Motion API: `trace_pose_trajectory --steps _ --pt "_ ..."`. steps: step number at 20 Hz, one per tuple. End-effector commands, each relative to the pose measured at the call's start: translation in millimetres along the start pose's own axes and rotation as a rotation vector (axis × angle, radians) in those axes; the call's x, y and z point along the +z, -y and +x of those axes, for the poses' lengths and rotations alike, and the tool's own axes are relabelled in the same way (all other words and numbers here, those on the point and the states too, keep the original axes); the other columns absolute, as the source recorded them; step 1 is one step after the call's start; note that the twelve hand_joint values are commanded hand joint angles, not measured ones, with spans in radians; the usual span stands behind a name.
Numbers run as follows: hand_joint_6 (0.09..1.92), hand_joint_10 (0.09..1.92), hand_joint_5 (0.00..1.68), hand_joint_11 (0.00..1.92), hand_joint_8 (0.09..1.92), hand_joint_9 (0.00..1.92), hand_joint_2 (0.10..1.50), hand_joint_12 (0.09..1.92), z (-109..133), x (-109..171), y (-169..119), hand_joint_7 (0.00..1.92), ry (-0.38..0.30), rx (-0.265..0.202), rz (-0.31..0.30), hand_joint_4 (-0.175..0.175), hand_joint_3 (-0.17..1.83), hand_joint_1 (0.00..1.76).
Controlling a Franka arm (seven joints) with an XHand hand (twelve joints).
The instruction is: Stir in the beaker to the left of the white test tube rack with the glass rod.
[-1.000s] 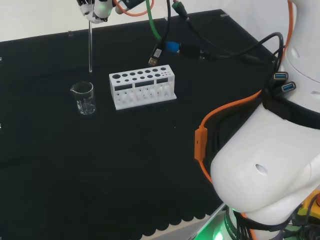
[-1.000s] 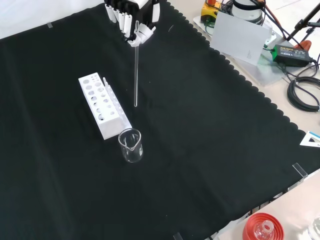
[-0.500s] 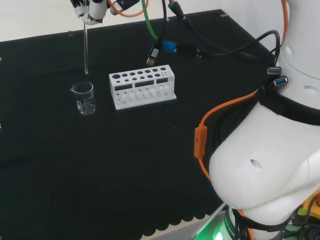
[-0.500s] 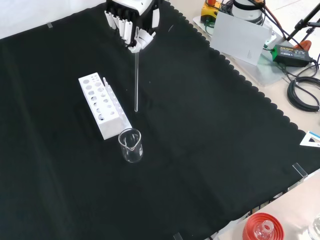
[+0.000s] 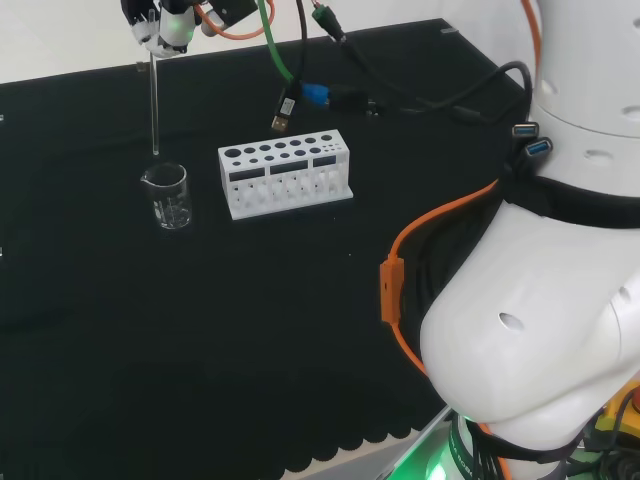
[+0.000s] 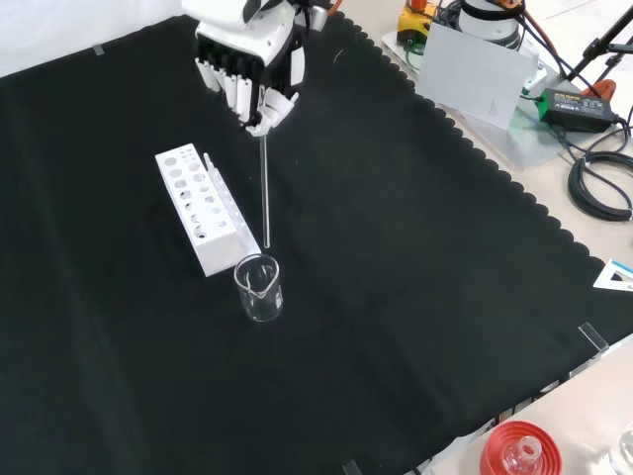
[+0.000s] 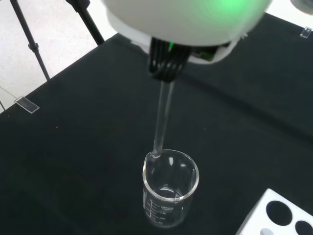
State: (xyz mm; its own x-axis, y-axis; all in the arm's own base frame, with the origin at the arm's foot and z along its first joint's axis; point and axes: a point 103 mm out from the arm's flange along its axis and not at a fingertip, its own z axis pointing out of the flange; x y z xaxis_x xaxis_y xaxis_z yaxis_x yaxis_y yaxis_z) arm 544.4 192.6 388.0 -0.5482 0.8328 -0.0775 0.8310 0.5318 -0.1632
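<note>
hand (image 6: 247, 69): fingers curled round the top of the glass rod (image 6: 264, 193) | rod: hangs upright below the hand, tip just above the rim of the beaker (image 6: 259, 288) | beaker: on the black cloth (image 6: 415, 287) under the hand | white test tube rack (image 6: 201, 208): just beside the beaker

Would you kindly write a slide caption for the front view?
Hand holds a glass rod upright, its tip just above the beaker beside the white test tube rack.
</note>
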Motion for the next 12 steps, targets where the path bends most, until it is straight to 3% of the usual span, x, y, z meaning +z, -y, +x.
trace_pose_trajectory --steps 1,12 --pt "0.71 0.41 1.19 1.66 0.70 1.79 0.53 0.66 -3.0 11.6 -13.4 1.43 -0.008 -0.015 0.019 -0.175 0.88 1.33" --pt "0.71 0.41 1.19 1.66 0.70 1.79 0.53 0.67 -24.4 37.3 -27.5 1.43 -0.027 -0.010 0.046 -0.175 0.88 1.33"
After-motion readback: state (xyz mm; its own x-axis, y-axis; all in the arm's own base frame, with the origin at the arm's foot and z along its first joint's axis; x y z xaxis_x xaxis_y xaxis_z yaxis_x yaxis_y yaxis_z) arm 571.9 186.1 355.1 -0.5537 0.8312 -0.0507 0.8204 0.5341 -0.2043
